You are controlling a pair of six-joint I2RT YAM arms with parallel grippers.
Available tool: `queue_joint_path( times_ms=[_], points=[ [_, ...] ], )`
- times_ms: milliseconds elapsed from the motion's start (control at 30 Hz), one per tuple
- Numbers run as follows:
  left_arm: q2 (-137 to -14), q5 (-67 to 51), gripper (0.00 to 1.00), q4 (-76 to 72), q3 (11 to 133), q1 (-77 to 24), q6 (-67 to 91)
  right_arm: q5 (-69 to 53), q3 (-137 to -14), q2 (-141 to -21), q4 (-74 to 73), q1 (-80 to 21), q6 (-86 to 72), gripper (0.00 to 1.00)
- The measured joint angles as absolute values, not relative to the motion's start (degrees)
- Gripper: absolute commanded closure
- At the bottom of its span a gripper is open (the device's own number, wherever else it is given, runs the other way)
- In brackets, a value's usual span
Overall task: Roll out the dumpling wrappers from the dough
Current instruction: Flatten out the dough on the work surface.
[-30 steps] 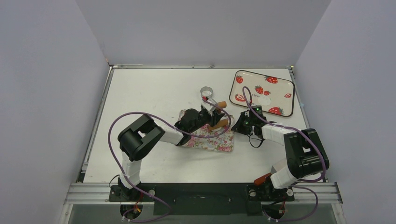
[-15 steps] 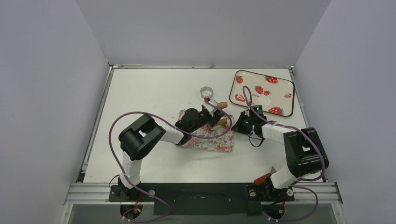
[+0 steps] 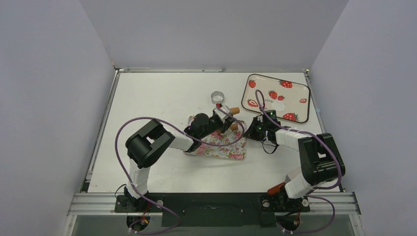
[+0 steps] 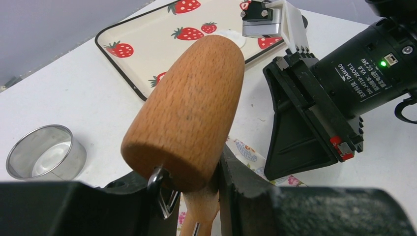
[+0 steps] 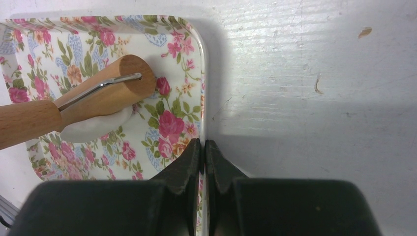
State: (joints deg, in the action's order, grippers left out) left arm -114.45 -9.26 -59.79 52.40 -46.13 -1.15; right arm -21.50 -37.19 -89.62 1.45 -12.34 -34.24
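The left gripper [image 4: 196, 204] is clamped on the thin handle of the wooden roller [image 4: 192, 108], carrying its barrel low over the floral tray [image 5: 169, 123], which lies about the middle of the worktop, a little toward the near edge; the barrel rests on the dough [image 5: 93, 129], a flattened white patch partly hidden beneath it, so this looks like a rolling stroke in progress; the right gripper [image 5: 203, 147] has its fingers drawn together on the tray's right rim, probably to stop the tray sliding under the roller's push; further back, near the centre, the metal ring [image 3: 217, 97] stands apart from the tray, presumably kept within reach as a cutter; at the far right corner sits the strawberry tray [image 3: 295, 83] with one pale dumpling wrapper [image 3: 279, 105] laid flat on it, seemingly the place for finished discs; more rolling likely remains.
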Motion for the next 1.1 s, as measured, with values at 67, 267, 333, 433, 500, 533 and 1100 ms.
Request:
queue_joint_path(
  times_ms=[67, 267, 333, 433, 500, 533, 1100],
  points=[
    [-114.48, -9.28, 1.00, -59.79, 52.38, -46.02, -1.21, -21.52, -37.30, -89.73, 1.43, -12.34, -34.09, 1.00],
    [-114.78, -9.43, 1.00, -60.25, 52.38, -46.00, -2.28, -21.54, -37.30, -89.76, 1.43, -12.34, -34.02, 1.00],
    [-114.89, -9.45, 1.00, -60.45, 52.38, -46.00, -2.57, -21.54, -37.30, -89.76, 1.43, -12.34, -34.02, 1.00],
    [-115.00, -9.47, 1.00, -60.58, 52.38, -46.00, -2.94, -21.61, -37.30, -89.76, 1.41, -12.29, -34.00, 1.00],
    [-115.00, -9.47, 1.00, -60.51, 52.40, -46.00, -3.18, -21.63, -37.30, -89.76, 1.41, -12.27, -34.00, 1.00],
    [-114.98, -9.47, 1.00, -60.36, 52.47, -46.00, -3.20, -21.69, -37.30, -89.76, 1.41, -12.23, -33.98, 1.00],
    [-113.06, -7.62, 1.00, -52.60, 54.61, -47.77, -0.43, -21.85, -37.28, -89.84, 1.83, -11.60, -33.71, 1.00]
  ],
)
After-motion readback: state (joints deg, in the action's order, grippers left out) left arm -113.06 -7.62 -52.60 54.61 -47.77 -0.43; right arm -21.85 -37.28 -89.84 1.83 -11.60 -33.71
